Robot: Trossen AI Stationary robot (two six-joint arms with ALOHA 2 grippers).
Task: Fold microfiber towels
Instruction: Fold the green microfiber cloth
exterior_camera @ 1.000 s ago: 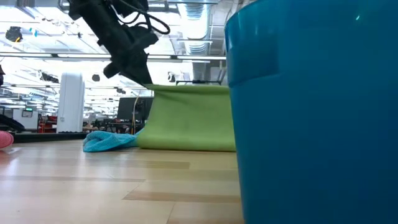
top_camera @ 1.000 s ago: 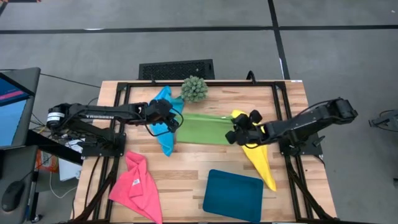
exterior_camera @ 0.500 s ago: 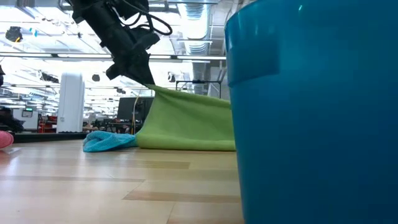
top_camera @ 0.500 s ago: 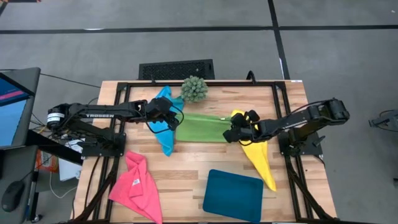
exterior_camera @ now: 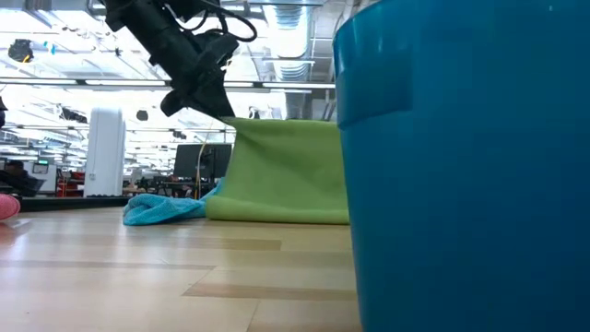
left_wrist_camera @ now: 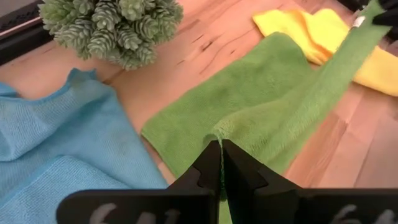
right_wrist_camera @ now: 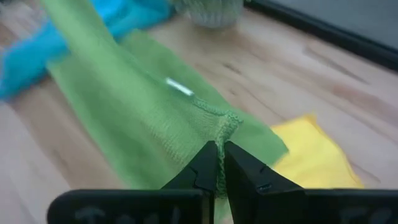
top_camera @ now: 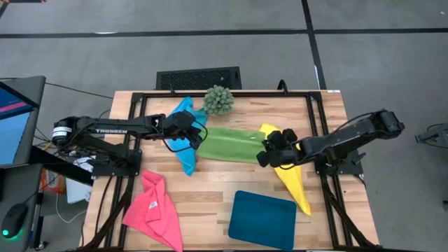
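A lime green towel [top_camera: 231, 145] hangs between my two grippers above the middle of the table, its lower edge [exterior_camera: 277, 219] lying on the wood. My left gripper [top_camera: 196, 138] is shut on its left end, my right gripper [top_camera: 267, 157] on its right end. Under the left arm a sky blue towel [top_camera: 183, 112] lies crumpled. A yellow towel [top_camera: 292, 179] lies below the right gripper, and a hot pink towel [top_camera: 154, 210] sits at the near left. My left gripper pinches the green towel's upper left corner [left_wrist_camera: 216, 132] between its two shut fingers, slanting down from the table's left. The cloth runs taut toward the other gripper and hangs below the fingers [exterior_camera: 210, 100]. My right gripper pinches the towel's upper right corner [right_wrist_camera: 227, 124] between its two shut fingers, slanting down from the table's right. The cloth bunches at the fingertips and stretches away toward the left gripper.
A dark teal tray [top_camera: 262, 218] lies at the near middle and fills the right of the low view [exterior_camera: 461, 166]. A spiky green ball plant [top_camera: 219, 100] stands at the far edge behind the towels. Bare wood shows between the pink towel and the tray.
My right gripper went a little toward the table's left, then back toward the right and near edge. The green towel's upper edge sagged and slanted down toward that gripper, then drew level and taut again. The lower edge stayed on the table.
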